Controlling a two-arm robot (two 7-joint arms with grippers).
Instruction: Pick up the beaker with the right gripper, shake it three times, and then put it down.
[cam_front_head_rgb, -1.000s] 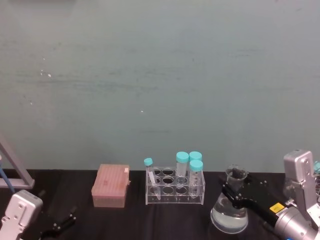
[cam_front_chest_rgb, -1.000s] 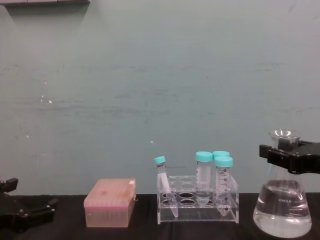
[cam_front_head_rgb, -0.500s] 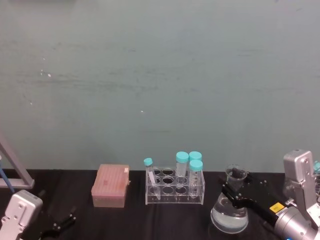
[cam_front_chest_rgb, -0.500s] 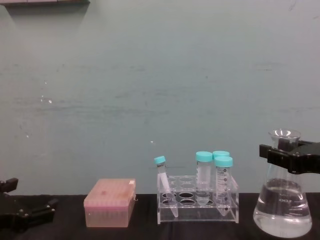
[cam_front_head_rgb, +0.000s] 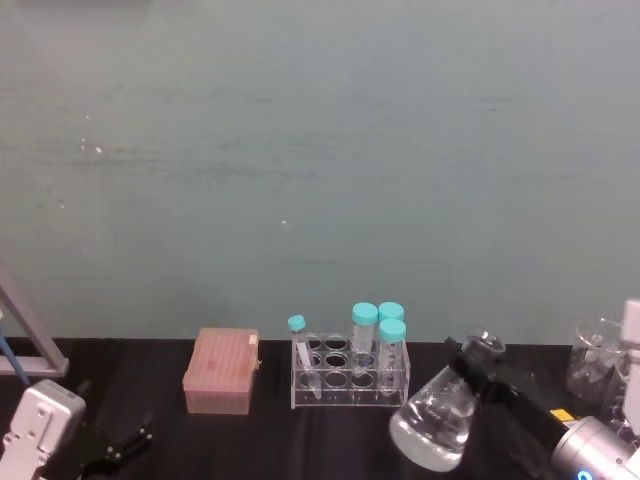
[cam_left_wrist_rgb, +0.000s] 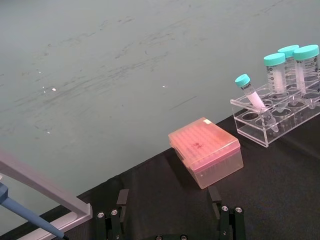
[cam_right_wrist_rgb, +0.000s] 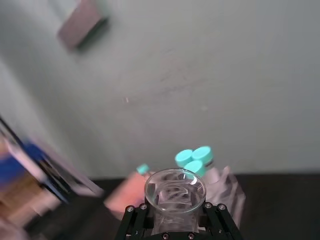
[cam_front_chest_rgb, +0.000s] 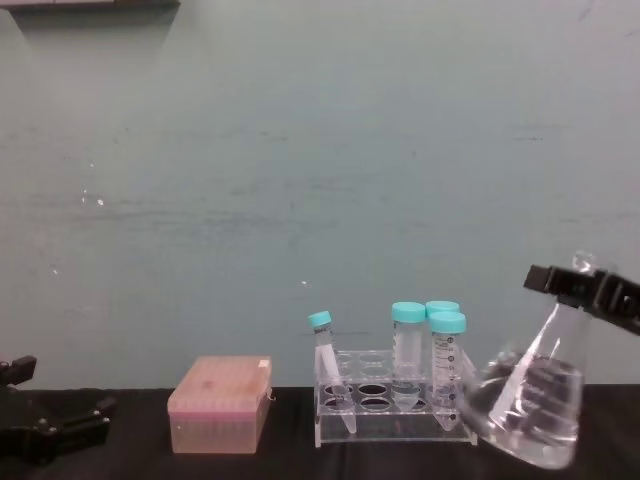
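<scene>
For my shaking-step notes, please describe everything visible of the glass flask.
The flask is clear glass, conical, with wide base, narrow neck and flared rim, holding clear liquid. It is tilted, base toward the tube rack, not flat on the table. The right gripper clamps its neck between its jaws.

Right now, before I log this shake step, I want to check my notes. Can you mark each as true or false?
1. The flask is tilted, with its base swung toward the tube rack. True.
2. The right gripper holds the flask by its wide base. False: it is clamped on the narrow neck, just under the rim.
3. The tube rack holds four teal-capped tubes. True: three stand upright and a smaller one leans.
4. The pink box sits on the robot's right of the rack. False: it sits on the robot's left of the rack.
5. The left gripper grips the pink box. False: it sits low at the robot's left, open and apart from the box.
</scene>
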